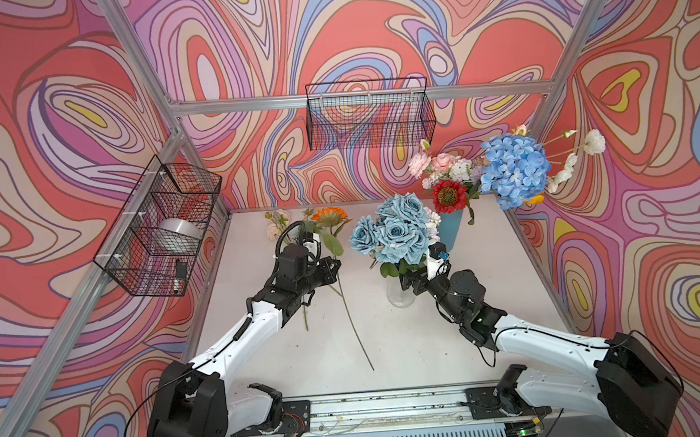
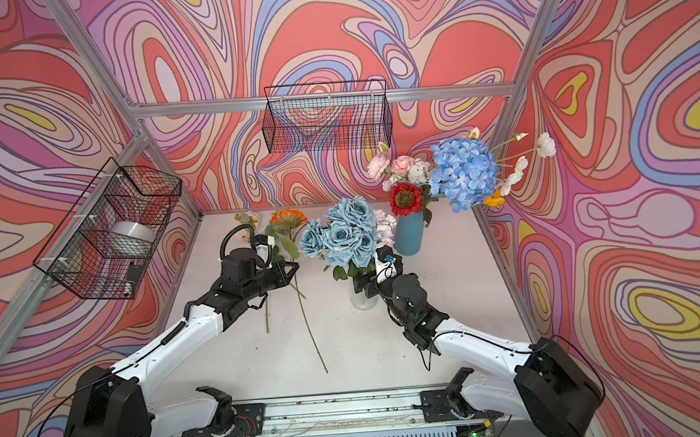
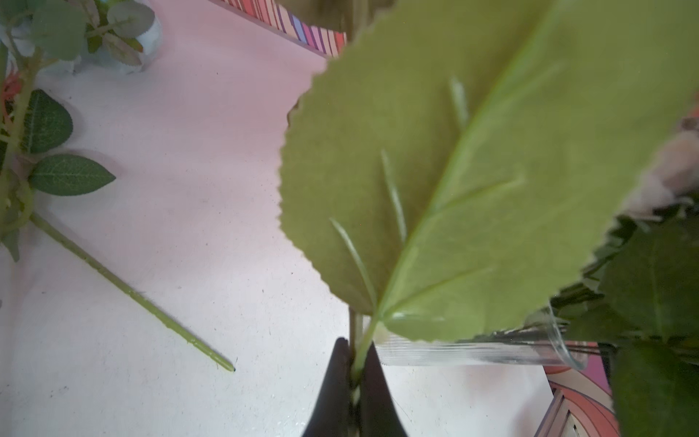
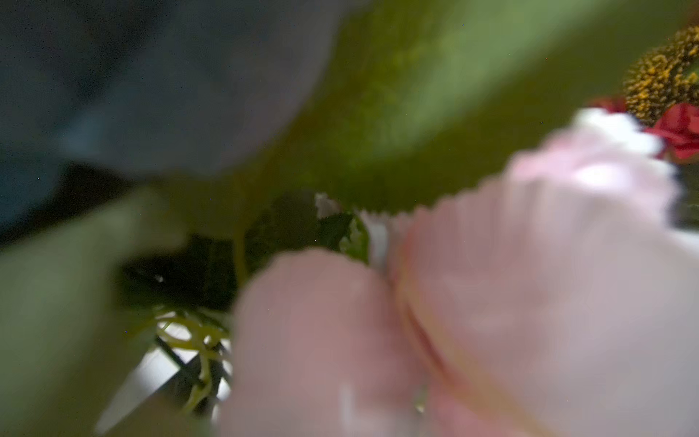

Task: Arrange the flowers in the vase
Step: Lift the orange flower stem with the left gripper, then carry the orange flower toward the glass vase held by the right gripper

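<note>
My left gripper [image 1: 335, 270] [image 2: 291, 271] is shut on the green stem of an orange sunflower [image 1: 329, 215] [image 2: 284, 218] whose long stem trails over the table. In the left wrist view the fingers [image 3: 336, 386] pinch that stem below a big leaf [image 3: 472, 189]. A clear glass vase [image 1: 401, 297] [image 2: 363, 300] [image 3: 472, 352] holds dusty-blue roses [image 1: 395, 233] [image 2: 347, 232] and a lilac-white spray. My right gripper [image 1: 410, 281] [image 2: 368, 283] sits at its neck among the leaves, jaws apart. Blurred pink petals [image 4: 529, 265] and a leaf [image 4: 454, 94] fill the right wrist view, hiding the fingers.
A blue vase [image 1: 451, 228] [image 2: 409, 234] at the back right holds a red sunflower [image 1: 449, 196], pink peonies and a blue hydrangea [image 1: 514, 170] [image 2: 464, 173]. A cream flower [image 1: 274, 230] lies left of my left gripper, stem [image 3: 132, 291] on the table. Wire baskets [image 1: 369, 114] [image 1: 161, 227] hang on the frame.
</note>
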Motion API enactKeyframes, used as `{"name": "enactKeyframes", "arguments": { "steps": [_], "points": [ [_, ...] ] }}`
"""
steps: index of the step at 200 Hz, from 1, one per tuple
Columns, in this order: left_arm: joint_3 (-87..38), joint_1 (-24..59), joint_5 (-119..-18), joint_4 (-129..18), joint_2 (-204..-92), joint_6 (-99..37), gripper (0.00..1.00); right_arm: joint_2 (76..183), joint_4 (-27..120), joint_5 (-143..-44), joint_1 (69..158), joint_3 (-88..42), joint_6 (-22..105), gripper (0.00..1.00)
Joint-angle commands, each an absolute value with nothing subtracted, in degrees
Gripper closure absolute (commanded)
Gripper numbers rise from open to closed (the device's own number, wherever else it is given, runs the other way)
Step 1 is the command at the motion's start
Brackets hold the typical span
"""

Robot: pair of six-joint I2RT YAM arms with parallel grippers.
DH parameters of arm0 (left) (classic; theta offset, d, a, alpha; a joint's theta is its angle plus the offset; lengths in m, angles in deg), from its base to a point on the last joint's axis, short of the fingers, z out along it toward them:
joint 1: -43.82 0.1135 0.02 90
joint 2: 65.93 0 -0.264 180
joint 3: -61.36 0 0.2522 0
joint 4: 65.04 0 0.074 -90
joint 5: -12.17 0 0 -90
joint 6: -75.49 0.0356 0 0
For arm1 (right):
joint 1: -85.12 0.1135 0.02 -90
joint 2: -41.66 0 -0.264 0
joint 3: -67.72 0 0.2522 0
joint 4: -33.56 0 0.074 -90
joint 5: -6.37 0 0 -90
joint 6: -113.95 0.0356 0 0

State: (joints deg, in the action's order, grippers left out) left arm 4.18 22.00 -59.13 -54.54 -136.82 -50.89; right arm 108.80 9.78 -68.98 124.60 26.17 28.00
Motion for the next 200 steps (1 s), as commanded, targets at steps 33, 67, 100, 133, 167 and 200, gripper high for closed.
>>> {"name": "enactKeyframes", "arguments": {
  "steps": [33, 67, 100, 133, 167, 200],
  "points": [
    [5.48, 21.57, -58.42, -55.96, -132.31, -52.35, 1.00, 111.01, -1.99, -66.75, 124.86, 28.70, 28.00, 0.22],
    [5.68, 21.17, -59.04, -56.94, -128.12, -52.91, 1.00, 110.59, -5.07, -67.61, 124.84, 30.62, 27.64, 0.53],
    [4.93, 20.47, -61.95, -61.33, -121.62, -52.33, 1.00, 109.38, -6.38, -68.12, 124.84, 31.73, 29.94, 0.71],
    [6.82, 19.73, -68.39, -72.94, -115.89, -51.17, 1.00, 109.29, -5.60, -69.48, 124.84, 31.35, 32.69, 0.84],
    [7.50, 19.59, -76.82, -83.37, -115.05, -49.87, 1.00, 109.05, -6.50, -70.76, 124.84, 31.90, 33.99, 0.96],
    [5.06, 19.63, -80.39, -88.75, -119.38, -48.98, 1.00, 108.15, -5.78, -71.18, 124.84, 32.13, 32.87, 0.99]
  ]
}}
